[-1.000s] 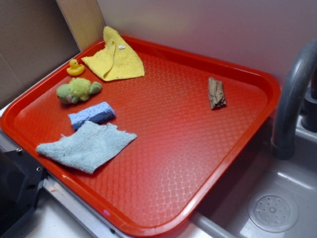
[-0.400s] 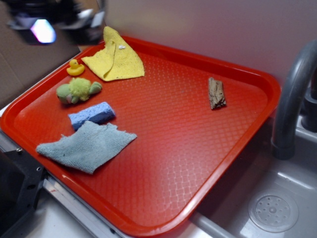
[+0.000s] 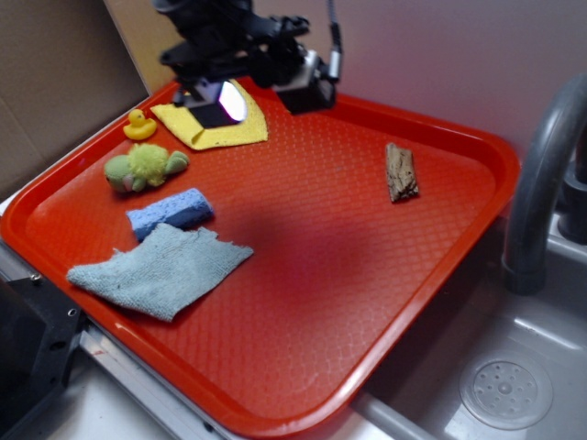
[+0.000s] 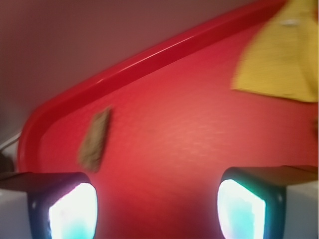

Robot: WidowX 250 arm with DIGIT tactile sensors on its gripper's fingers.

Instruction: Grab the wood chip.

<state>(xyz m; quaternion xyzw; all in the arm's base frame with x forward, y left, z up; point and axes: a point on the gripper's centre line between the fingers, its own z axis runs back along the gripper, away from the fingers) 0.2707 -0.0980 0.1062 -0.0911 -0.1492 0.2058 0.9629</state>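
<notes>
Hovering gripper, wood chip apart

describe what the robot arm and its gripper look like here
The arm is black, built of blocky, angular segments, with a thin dark cable looping down its right side. A boxy part underneath carries a shiny face reflecting pale violet light. In the wrist view the gripper shows two dark, square-edged fingers whose faces glow bright white-cyan. No markings are legible; both views are blurred.

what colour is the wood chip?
Brown-grey with darker streaky grain; the wood chip shows best in the exterior view, blurred in the wrist one.
</notes>
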